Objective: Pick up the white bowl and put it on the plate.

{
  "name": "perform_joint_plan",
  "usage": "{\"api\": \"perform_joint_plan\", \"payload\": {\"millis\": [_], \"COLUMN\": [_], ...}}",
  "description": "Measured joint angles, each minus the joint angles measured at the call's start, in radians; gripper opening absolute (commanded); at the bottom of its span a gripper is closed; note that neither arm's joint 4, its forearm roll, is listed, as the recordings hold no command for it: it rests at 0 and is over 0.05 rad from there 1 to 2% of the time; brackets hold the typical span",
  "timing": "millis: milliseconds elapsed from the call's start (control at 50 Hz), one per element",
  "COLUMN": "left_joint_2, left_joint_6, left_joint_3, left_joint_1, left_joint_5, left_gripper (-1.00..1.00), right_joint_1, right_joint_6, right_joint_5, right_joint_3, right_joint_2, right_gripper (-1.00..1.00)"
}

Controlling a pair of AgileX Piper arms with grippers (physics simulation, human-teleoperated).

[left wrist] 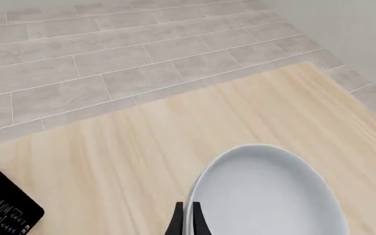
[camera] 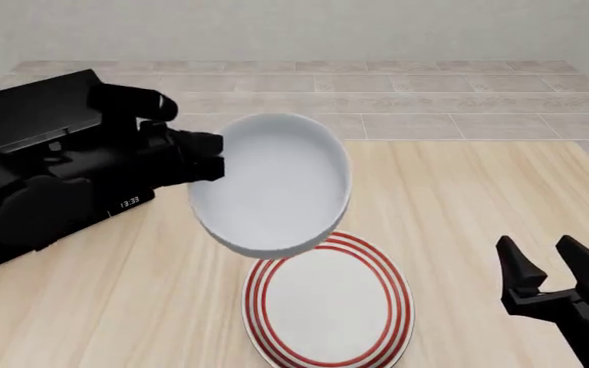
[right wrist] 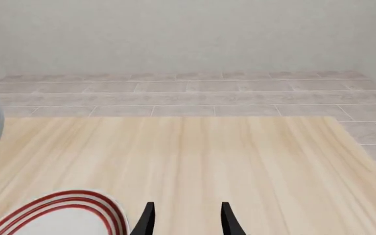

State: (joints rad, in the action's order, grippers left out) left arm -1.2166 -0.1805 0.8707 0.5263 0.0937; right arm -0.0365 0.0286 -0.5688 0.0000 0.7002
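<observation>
Aloft, glossy white bowl (camera: 271, 184) pinched by left gripper (left wrist: 188, 218), seemingly tilted, right gripper (camera: 548, 264) agape.

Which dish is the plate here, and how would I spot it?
Start at the wooden table and look to its near edge, between the two arms. The plate lies flat there, just below the white bowl that the left gripper holds up. Three red rings mark its rim; the bowl is plain.
</observation>
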Motion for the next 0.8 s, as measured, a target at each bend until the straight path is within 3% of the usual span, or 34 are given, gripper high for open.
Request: {"api": "perform_joint_plan", "payload": {"millis": [320, 800], "left_joint_2": [-0.13, -0.306], "left_joint_6": [-0.036, -0.095], "left_joint_3": [-0.051, -0.099], "left_joint_1": [0.065, 0.142], "left_joint_5": [-0.109, -0.248], "left_gripper": [-1.0, -1.0], "right_joint_1": [0.005, 0.019], "right_joint_6": [0.004, 0.002], "right_joint_5": [-0.012, 0.049], "right_joint_3": [0.0, 0.0], "right_joint_2": [0.012, -0.055], "right_gripper": [1.0, 1.0]}}
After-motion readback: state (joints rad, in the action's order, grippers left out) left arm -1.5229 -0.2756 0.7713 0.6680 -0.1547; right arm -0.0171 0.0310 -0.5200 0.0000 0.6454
